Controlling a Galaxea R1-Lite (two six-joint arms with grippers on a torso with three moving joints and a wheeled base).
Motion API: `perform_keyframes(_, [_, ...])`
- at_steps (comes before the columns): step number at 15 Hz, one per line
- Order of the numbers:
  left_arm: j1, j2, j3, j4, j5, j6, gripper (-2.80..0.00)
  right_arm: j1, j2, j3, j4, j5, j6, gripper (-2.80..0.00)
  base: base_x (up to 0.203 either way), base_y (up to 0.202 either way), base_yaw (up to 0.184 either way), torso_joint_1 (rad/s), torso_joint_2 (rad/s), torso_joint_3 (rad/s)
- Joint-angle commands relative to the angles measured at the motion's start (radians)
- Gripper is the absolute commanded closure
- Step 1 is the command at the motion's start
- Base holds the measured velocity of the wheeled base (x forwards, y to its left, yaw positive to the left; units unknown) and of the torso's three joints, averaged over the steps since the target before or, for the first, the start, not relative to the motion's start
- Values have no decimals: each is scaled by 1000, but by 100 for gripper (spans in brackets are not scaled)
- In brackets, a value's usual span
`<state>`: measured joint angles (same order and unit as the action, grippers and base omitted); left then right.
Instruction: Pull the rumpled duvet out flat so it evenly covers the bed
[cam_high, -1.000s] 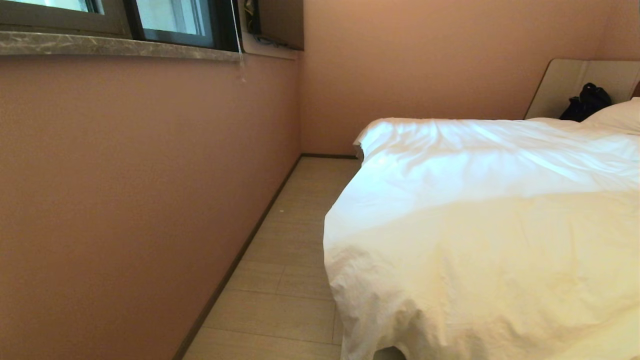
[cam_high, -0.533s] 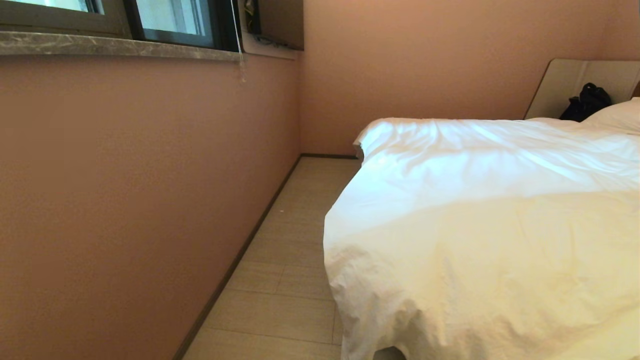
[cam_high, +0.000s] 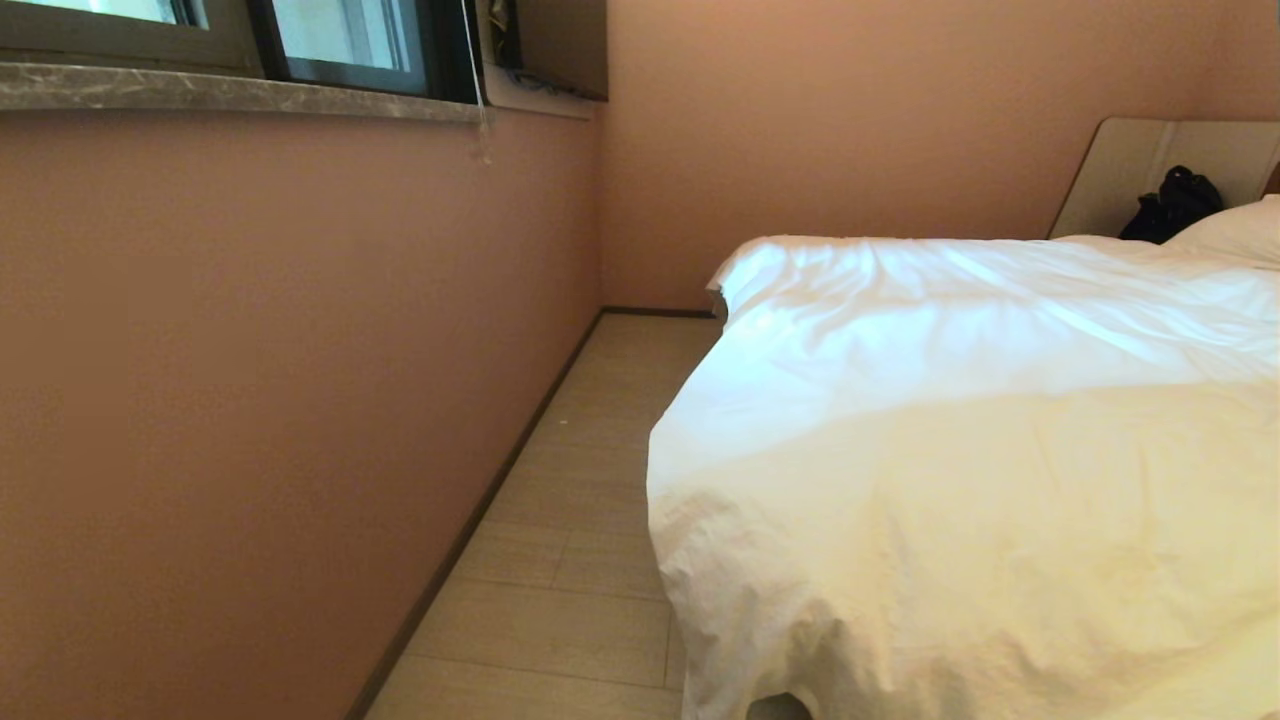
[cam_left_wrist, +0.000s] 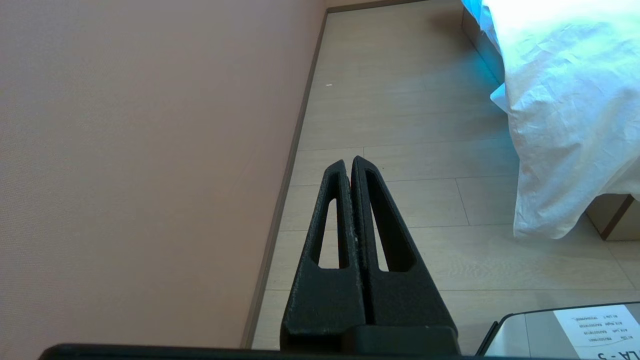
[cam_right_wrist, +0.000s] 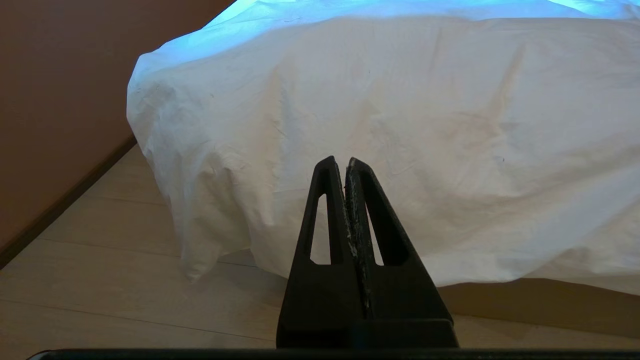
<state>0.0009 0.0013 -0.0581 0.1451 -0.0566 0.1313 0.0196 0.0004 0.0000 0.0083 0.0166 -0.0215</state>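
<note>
Head view: duvet (cam_high: 960, 440) spread across the bed, reaching from the near corner at the foot up toward a pillow (cam_high: 1235, 232) by the headboard (cam_high: 1130, 165). Draped over the near corner and down the side facing the wall (cam_high: 280, 380), hem hanging toward the floor (cam_high: 570, 560). Shallow creases and a soft ridge across the middle, but no big bunch or folded-back flap in sight. Dark bag (cam_high: 1172, 205) propped against the headboard. Neither arm in this view. Right part of the bed cut off, so evenness over there impossible to judge.

Left wrist view: left gripper (cam_left_wrist: 349, 165) pressed together, holding nothing, pointing about level, with bare floor beside the wall beyond and below it. Corner of the duvet (cam_left_wrist: 555, 130) hanging well apart from it, off to one side, with a strip of the bed base (cam_left_wrist: 612, 220) showing under the hem.

Right wrist view: right gripper (cam_right_wrist: 341, 164) also pressed together and empty, aimed at the draped face of the duvet (cam_right_wrist: 400, 125) but apart from it. Cloth falling fairly smoothly over the foot, puckered at the corner, hem short of the floor, dark band of bed base (cam_right_wrist: 525, 305) exposed beneath.

Judged from all this: spreading looks largely done on the visible part. Perhaps left: smoothing the corner pucker and the mid ridge, checking the unseen far side. With both arms parked low and clear of the cloth, either nearly finished or paused between pulls; cannot tell which.
</note>
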Motion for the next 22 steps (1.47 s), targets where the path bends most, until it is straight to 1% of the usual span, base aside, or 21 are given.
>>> perform_keyframes(1, [0,0,0,1,0,1,0,0,0,0,-1,0,0,0,0,0,0,0,0,0])
perform_keyframes(22, [1,0,0,1,0,1,0,0,0,0,-1,0,-2,0,0,0,0,0,0,0])
